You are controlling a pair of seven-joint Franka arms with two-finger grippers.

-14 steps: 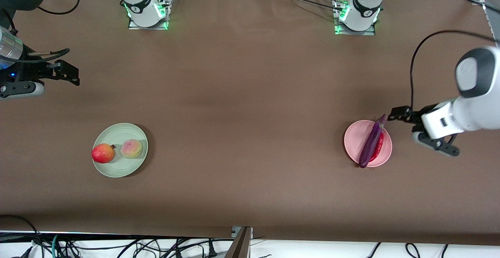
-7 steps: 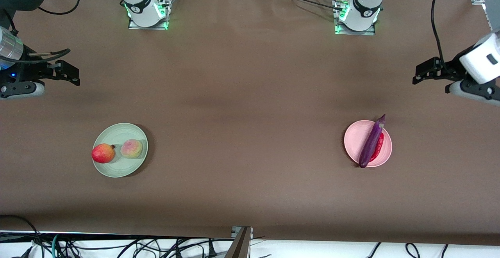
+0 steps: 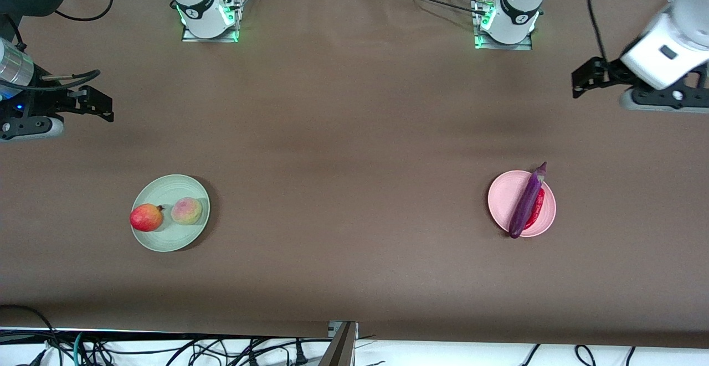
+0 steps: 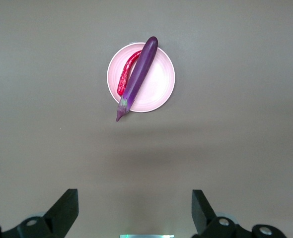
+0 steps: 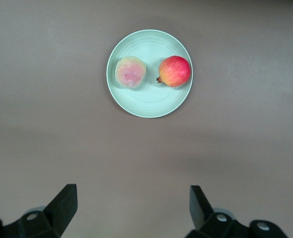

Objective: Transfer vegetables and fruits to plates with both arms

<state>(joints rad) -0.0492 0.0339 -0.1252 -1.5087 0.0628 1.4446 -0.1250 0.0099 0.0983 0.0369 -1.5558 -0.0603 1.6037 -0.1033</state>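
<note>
The purple eggplant (image 3: 527, 201) lies across the pink plate (image 3: 503, 200), with its stem end over the rim. The red chili pepper (image 3: 536, 212) lies beside it on the plate. The round red fruit (image 3: 146, 217) and the peach (image 3: 186, 211) sit on the mint green plate (image 3: 171, 187). My left gripper (image 3: 582, 80) is open and empty, over bare table at the left arm's end. My right gripper (image 3: 98, 103) is open and empty, over bare table at the right arm's end. The left wrist view shows the eggplant (image 4: 138, 77), chili (image 4: 126, 75) and pink plate (image 4: 160, 79). The right wrist view shows the peach (image 5: 130, 72), red fruit (image 5: 175, 71) and green plate (image 5: 151, 101).
The brown table (image 3: 354, 161) spreads wide between the two plates. The arm bases (image 3: 207, 17) (image 3: 507, 20) stand along its edge farthest from the front camera. Cables hang past the edge nearest that camera.
My left arm has swung up and away from beside the pink plate, toward its base's edge of the table. The right arm and all the food have not moved.
</note>
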